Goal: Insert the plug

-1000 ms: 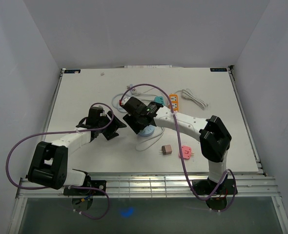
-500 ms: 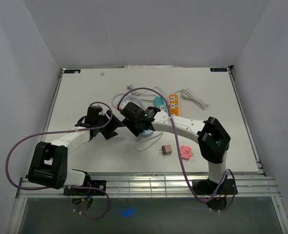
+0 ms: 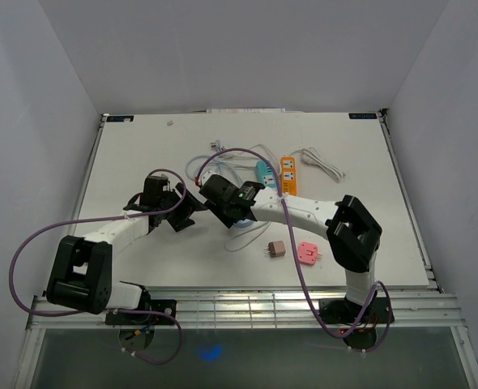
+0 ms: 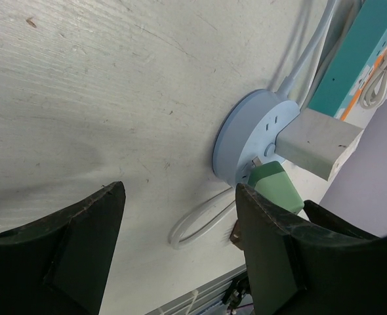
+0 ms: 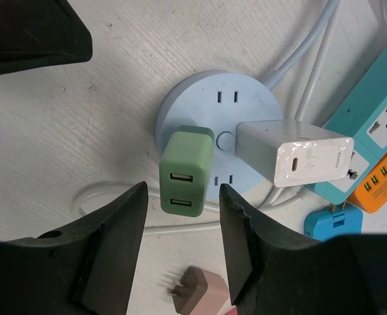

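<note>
Right gripper: jaws apart, one finger on each side of the green plug. Narrow strip of table showing between each finger and the plug body; no contact visible.

Green plug: standing on the pale blue round socket hub, over the outlets at the hub's edge nearest the right gripper, two USB ports facing the right wrist camera. Full seating in the outlet: cannot be told.

White adapter: plugged into the same hub, just beside the green plug, single port facing up.

Left gripper: spread wide, nothing between the fingers, low over bare table, pointed at the hub from the side and apart from it.

Surroundings:
- Teal power strip and orange power strip side by side, just past the hub.
- Blue plug loose at the end of the teal strip.
- Brown plug and pink plug lying near each other on the table, between the hub and the arm bases, apart from both grippers
</note>
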Action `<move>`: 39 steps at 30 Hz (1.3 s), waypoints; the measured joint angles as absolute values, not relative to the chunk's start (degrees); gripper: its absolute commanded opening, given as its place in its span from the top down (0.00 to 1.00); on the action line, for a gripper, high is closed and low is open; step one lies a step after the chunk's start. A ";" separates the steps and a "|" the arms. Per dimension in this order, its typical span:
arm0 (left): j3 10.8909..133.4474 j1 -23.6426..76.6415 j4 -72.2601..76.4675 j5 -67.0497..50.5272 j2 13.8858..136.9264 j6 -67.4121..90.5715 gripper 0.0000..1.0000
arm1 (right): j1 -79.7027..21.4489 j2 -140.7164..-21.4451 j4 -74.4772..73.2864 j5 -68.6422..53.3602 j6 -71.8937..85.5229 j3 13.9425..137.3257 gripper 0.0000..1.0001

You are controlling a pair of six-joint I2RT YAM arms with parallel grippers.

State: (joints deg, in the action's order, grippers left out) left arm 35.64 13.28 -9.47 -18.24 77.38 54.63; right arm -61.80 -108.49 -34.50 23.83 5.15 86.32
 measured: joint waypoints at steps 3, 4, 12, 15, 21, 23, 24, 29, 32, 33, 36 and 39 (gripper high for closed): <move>35.66 13.28 -9.47 -18.26 77.41 54.43 0.22 | -61.80 -108.55 -34.46 24.38 5.10 86.35 0.47; 35.66 13.28 -9.47 -18.26 77.41 54.43 0.22 | -61.80 -108.64 -34.44 24.58 5.10 86.35 0.47; 35.73 13.19 -9.63 -18.26 77.58 54.06 0.22 | -61.80 -110.04 -34.22 25.15 4.73 86.35 0.55; 35.75 13.17 -9.76 -18.26 77.58 54.02 0.21 | -61.80 -110.08 -33.82 25.15 4.38 86.35 0.69; 35.75 12.84 -9.93 -18.41 77.60 53.84 0.22 | -61.80 -110.08 -33.28 25.41 3.99 86.35 0.83; 35.75 12.84 -9.93 -18.44 77.67 53.80 0.22 | -61.78 -110.08 -33.30 25.34 3.84 86.37 0.84; 35.75 12.84 -9.93 -18.46 77.73 53.80 0.22 | -61.78 -110.13 -33.32 25.32 3.75 86.43 0.85; 35.75 12.80 -9.93 -18.50 78.35 53.58 0.22 | -61.28 -110.37 -33.47 24.58 2.79 86.80 0.87; 35.75 12.73 -9.89 -18.70 78.35 53.43 0.21 | -60.53 -110.37 -33.47 22.85 2.52 87.13 0.87; 35.75 12.73 -9.89 -18.76 78.35 53.41 0.22 | -60.29 -110.37 -33.47 22.31 2.50 87.22 0.87; 35.77 12.69 -9.89 -18.92 78.35 53.39 0.22 | -59.18 -110.37 -33.43 20.01 2.37 87.57 0.88; 35.75 12.69 -9.87 -18.96 78.35 53.36 0.21 | -57.67 -110.37 -33.32 16.97 2.35 87.90 0.88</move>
